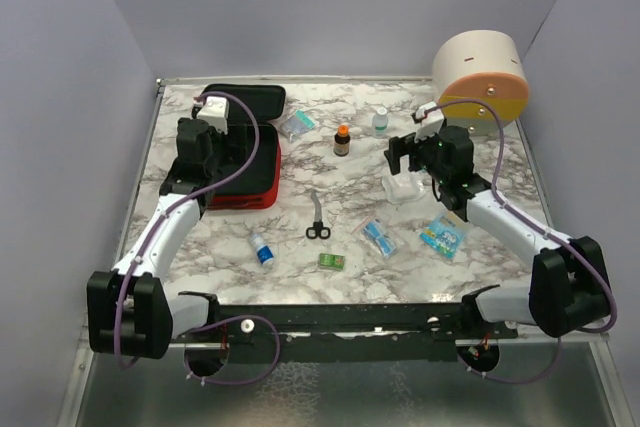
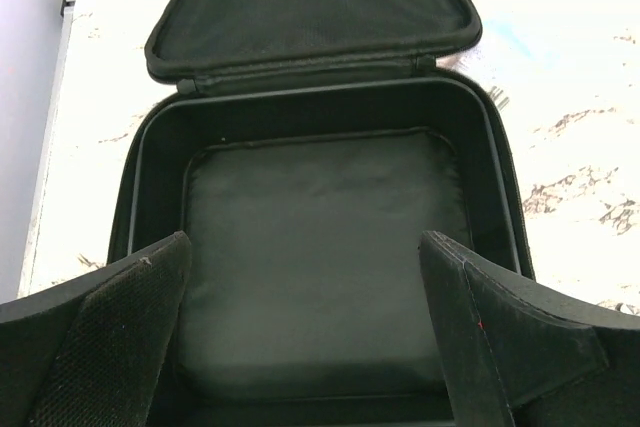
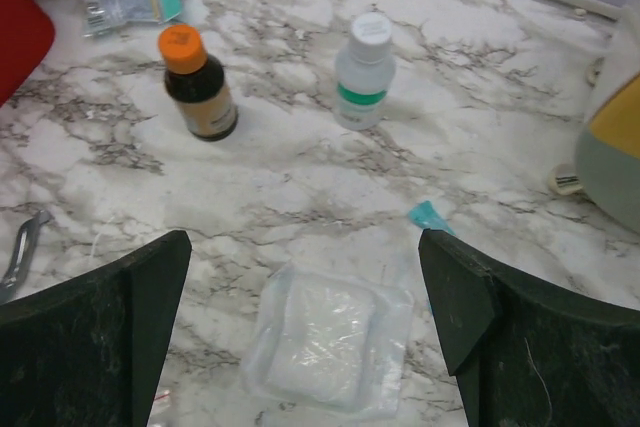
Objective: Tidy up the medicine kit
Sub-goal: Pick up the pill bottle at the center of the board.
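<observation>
Though spread wide, gripping nothing on either side. Right pincer (image 3: 305,242) over gauze pack (image 3: 330,342), high up and moving, not lined up to grasp it. Past it, brown bottle (image 3: 198,87) and white bottle (image 3: 365,72) upright on table (image 3: 300,177), not yet packed. Left pincer (image 2: 305,247) poised above kit (image 1: 268,172) at far left: lid flipped back, black inside bare, ready for loading.

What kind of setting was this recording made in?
Probably a lab test booth, not a home or clinic: plain grey walls box in a marble-patterned table, and two robot arms are bolted to a rail at its near edge.
</observation>
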Available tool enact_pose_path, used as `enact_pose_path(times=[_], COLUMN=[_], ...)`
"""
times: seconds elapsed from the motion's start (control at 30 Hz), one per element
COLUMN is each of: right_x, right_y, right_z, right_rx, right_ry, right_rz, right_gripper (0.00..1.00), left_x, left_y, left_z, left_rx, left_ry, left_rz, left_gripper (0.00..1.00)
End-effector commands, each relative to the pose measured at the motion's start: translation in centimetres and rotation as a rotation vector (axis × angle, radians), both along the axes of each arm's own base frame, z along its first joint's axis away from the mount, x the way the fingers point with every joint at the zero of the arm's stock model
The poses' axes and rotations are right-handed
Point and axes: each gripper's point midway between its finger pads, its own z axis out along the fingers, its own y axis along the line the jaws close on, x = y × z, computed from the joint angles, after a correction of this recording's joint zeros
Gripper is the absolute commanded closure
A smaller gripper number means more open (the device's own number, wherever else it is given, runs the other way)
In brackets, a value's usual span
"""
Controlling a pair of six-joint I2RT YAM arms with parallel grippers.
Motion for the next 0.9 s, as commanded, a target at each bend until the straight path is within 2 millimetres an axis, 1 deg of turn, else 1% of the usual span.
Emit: enact_pose_path(times=[0.0,0.07,0.1,0.17,0.2,0.27,0.33,0.43,0.5,0.57,0.6,0.67,0.87], right_x=[-1.0,-0.8,-0.8,-0.6,-0.4,0.2,1.0,2.2,2.4,2.7,3.1,3.4,4.0], right_y=[2.0,4.5,5.7,8.2,9.4,10.6,11.1,11.4,11.6,11.8,12.2,12.6,14.6], right_z=[1.2,1.0,0.5,0.4,0.6,0.8,0.5,-0.3,-0.9,-1.2,-0.9,-1.4,-3.7], right_rx=[-0.014,-0.050,-0.088,-0.162,-0.162,-0.112,-0.088,-0.098,-0.096,-0.068,-0.042,-0.014,0.029], right_ry=[0.048,0.077,0.110,0.093,0.069,0.043,0.044,0.062,0.059,0.030,0.000,-0.022,-0.011], right_rz=[-0.033,-0.009,0.004,0.046,0.061,0.062,0.035,-0.005,-0.019,-0.024,-0.024,-0.026,0.008], right_gripper=[0.00,0.00,0.00,0.00,0.00,0.00,0.00,0.00,0.00,0.03,0.05,0.07,0.08], left_x=[1.5,2.0,2.2,2.7,2.8,3.1,3.4,3.5,3.4,3.3,3.2,3.2,3.5], left_y=[-0.2,0.0,-0.1,-0.6,-0.6,-0.6,-0.4,0.0,0.0,0.1,0.0,-0.1,-0.7], left_z=[2.4,2.7,2.9,3.3,3.5,3.6,3.7,3.7,3.5,3.2,3.0,2.7,1.8], left_rx=[-0.032,-0.062,-0.074,-0.090,-0.095,-0.099,-0.092,-0.088,-0.088,-0.092,-0.095,-0.104,-0.125], left_ry=[-0.008,-0.007,-0.008,-0.009,-0.007,0.005,0.013,0.007,0.011,0.023,0.026,0.033,0.051], left_rz=[0.027,0.057,0.060,0.045,0.044,0.052,0.065,0.087,0.090,0.095,0.097,0.094,0.071], left_gripper=[0.01,0.01,0.01,0.01,0.01,0.01,0.01,0.01,0.01,0.01,0.01,0.01,0.01])
